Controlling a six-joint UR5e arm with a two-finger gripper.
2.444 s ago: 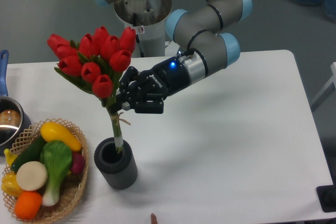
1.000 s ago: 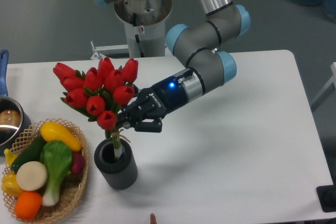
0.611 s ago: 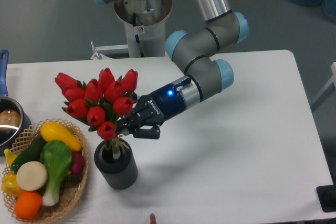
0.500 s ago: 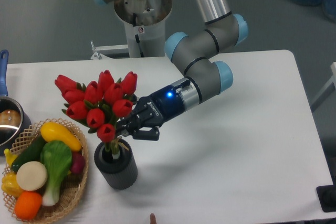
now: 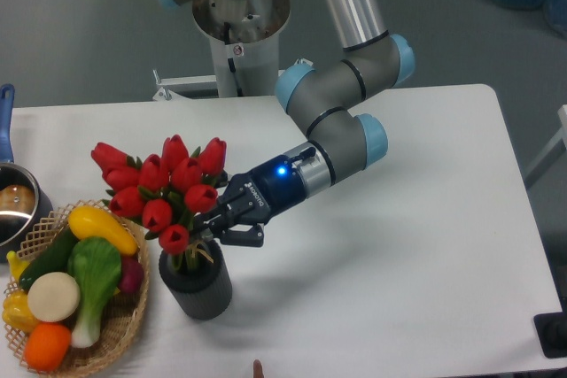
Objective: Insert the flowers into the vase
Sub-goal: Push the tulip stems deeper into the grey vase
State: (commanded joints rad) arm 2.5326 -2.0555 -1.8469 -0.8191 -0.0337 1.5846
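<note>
The flowers (image 5: 159, 188), a bunch of red tulip buds with green leaves, stand with their stems down inside the vase (image 5: 197, 288), a dark grey ribbed cylinder at the front left of the table. The lowest buds sit just above the vase's rim. My gripper (image 5: 215, 228) is at the right side of the bunch, just above the vase's mouth, with its fingers closed around the stems. The stems themselves are almost hidden by the buds and the fingers.
A woven wicker basket (image 5: 124, 320) with toy vegetables stands just left of the vase. A metal pot (image 5: 13, 210) with a blue handle is at the left edge. My arm reaches in from the back centre over the white table (image 5: 399, 254).
My gripper has moved down and slightly left with the flowers. The stems have slid deeper into the vase, so the buds now sit close above its rim.
</note>
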